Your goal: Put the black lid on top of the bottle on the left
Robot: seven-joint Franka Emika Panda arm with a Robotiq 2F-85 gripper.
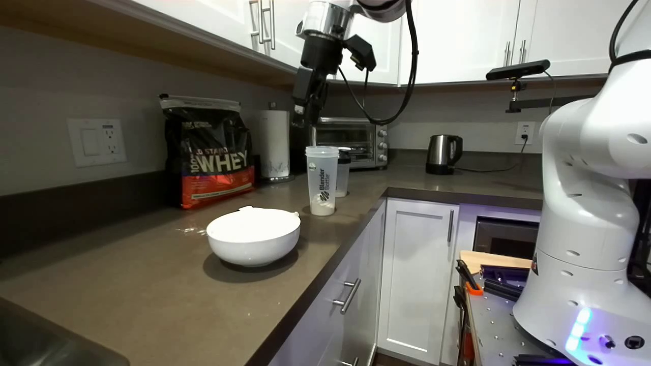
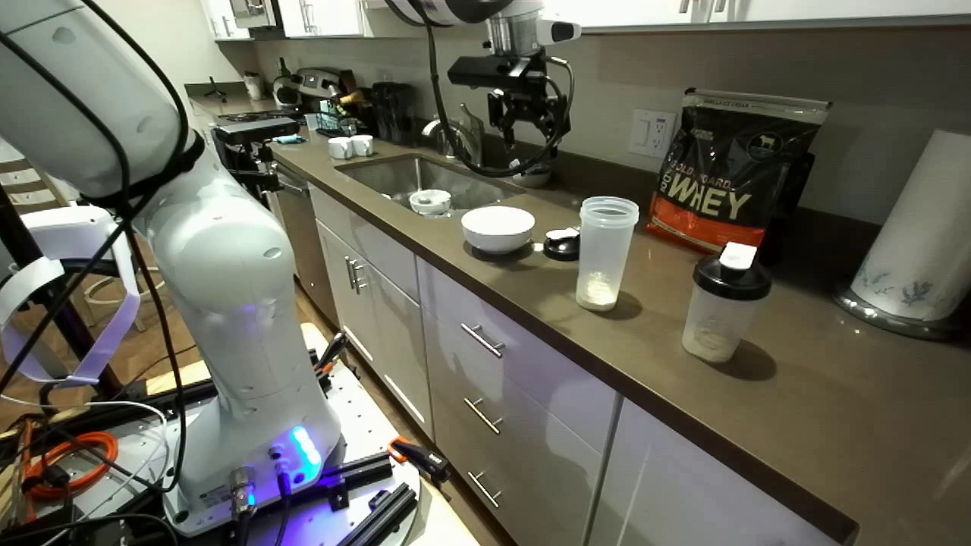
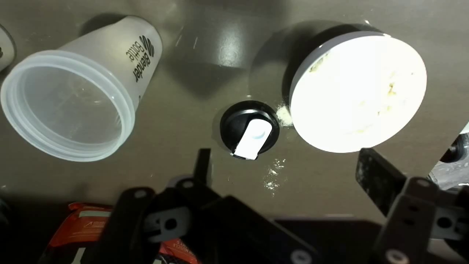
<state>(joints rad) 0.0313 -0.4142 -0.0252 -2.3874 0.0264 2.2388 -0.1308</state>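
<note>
You have kitchen before you: sink (image 2: 383,174), faucet (image 2: 473,142), toaster oven (image 1: 356,137), kettle (image 1: 440,152), paper towel roll (image 1: 275,142), white overhead cabinets (image 1: 463,40).

Black lid (image 2: 560,249): right edge was lost behind the open bottle (image 2: 607,250) in an exterior view. In an exterior view the white bowl (image 1: 252,244) screened most or all of the lid; whether a pale nub (image 1: 246,208) above the rim was its tab could not be told. Lidded bottle (image 1: 343,175) stood part-covered by the open one there. Wrist view: pale curved shape (image 3: 5,47) clipped at left, too little to identify; whey bag (image 3: 82,225) ran off the bottom, overlapped by the gripper (image 3: 285,159); flecks (image 3: 391,88) inside the bowl sat in glare, nature unclear. In an exterior view the right edge cut the paper towel roll (image 2: 918,227).
</note>
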